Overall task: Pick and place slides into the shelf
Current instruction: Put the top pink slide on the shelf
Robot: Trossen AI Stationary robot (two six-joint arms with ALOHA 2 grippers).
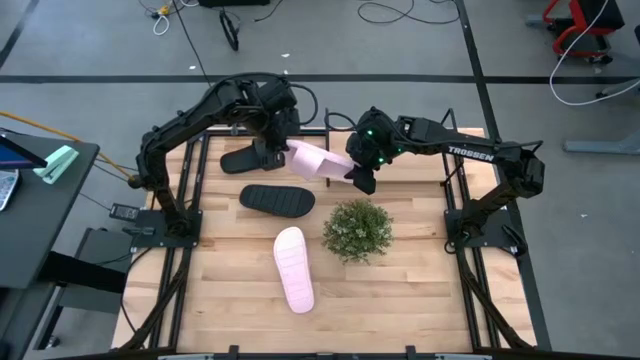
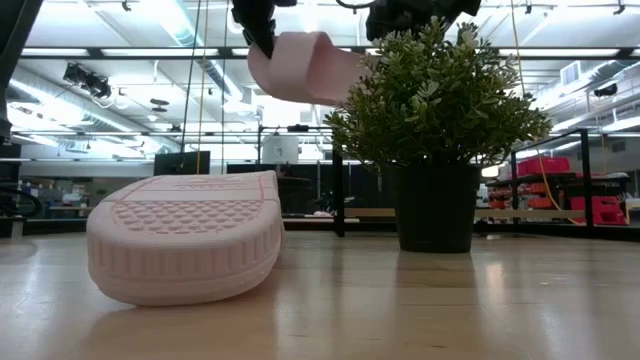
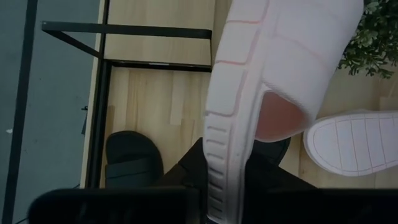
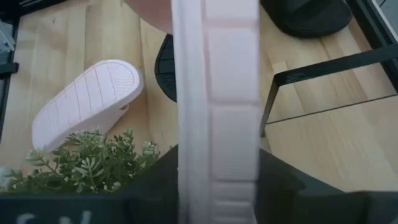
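**Mia:** How many slides are on the shelf (image 1: pixel 330 130) now?

**Ben:** I think just one. A black slide (image 1: pixel 247 157) sits at the far left, inside the thin black bars. I can't tell for sure if it rests on the bars or just under them.

**Mia:** Where is the other black one?

**Ben:** The second black slide (image 1: pixel 277 200) lies on the table (image 1: pixel 420 290), just in front of the shelf. Nobody is touching it.

**Mia:** And the pink ones?

**Ben:** One pink slide (image 1: pixel 294 268) lies upside down in the middle of the table, nearer to us, left of the little green plant (image 1: pixel 357 229). The other pink slide (image 1: pixel 322 162) is up in the air!

**Mia:** Who is holding it?

**Ben:** The left arm. The left gripper (image 1: pixel 281 147) pinches one end, with its fingers closed on the edge. The right gripper (image 1: pixel 358 176) is around the other end, not yet closed on the sole. The slide hangs between them, above the table, close to the front of the shelf and behind the plant.

**Mia:** So is the job almost done?

**Ben:** No, I'd say it's about a quarter done. The lifted pink slide is not yet on the shelf. After that, two more wait on the table.

**Mia:** Is there room?

**Ben:** Yes, the middle and right of the shelf look free.
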